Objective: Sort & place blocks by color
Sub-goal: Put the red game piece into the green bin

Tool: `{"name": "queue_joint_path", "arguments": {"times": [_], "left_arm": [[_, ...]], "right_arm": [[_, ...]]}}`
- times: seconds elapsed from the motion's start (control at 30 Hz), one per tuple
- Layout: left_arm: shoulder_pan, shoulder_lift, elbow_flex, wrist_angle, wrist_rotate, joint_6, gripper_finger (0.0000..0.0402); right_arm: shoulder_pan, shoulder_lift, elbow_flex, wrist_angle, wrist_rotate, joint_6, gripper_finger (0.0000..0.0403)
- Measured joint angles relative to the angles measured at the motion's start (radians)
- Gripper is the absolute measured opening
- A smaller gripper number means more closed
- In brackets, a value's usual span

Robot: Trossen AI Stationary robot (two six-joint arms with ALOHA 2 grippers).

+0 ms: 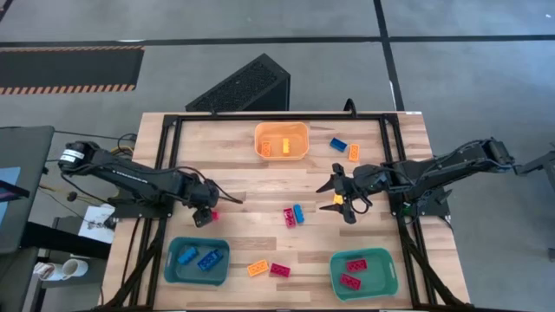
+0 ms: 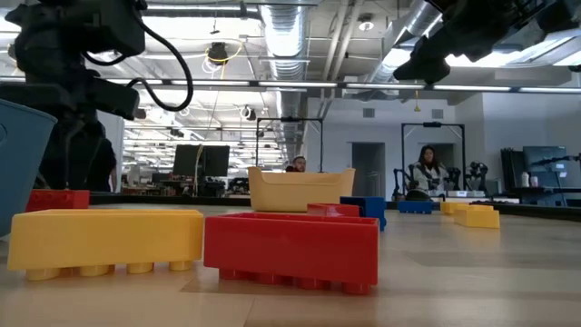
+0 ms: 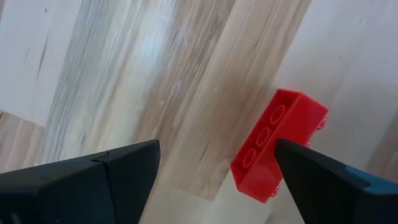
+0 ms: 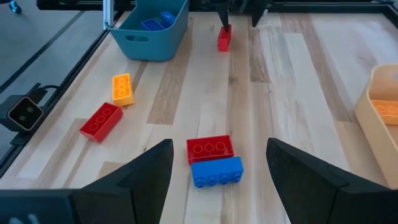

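two arms reach inward over the tabletop (image 1: 260,186). left gripper (image 1: 208,211), fingers apart, hovers over a lone red block (image 3: 278,144), its long axis crossing the finger gap. right gripper (image 1: 340,193), fingers spread, faces the red-and-blue block pair (image 4: 213,161).
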Motion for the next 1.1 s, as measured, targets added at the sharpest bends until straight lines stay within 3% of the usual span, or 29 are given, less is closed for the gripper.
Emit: {"name": "queue_joint_path", "arguments": {"times": [0.3,0.47,0.97,1.1], "left_arm": [[-0.002,-0.080,0.037,-0.012,-0.032,0.015,0.0307],[-0.018,-0.091,0.039,-0.032,0.021,0.018,0.0307],[-0.097,0.121,0.011,0.001,0.036,0.126,0.0307],[-0.096,0.184,0.012,0.022,0.057,0.148,0.0285]], "right_arm": [[0.000,0.000,0.000,0.000,0.000,0.017,0.0281],[0.000,0.000,0.000,0.000,0.000,0.022,0.0281],[0.000,0.000,0.000,0.000,-0.001,0.018,0.0281],[0.000,0.000,0.000,0.000,-0.001,0.021,0.0281]]}}
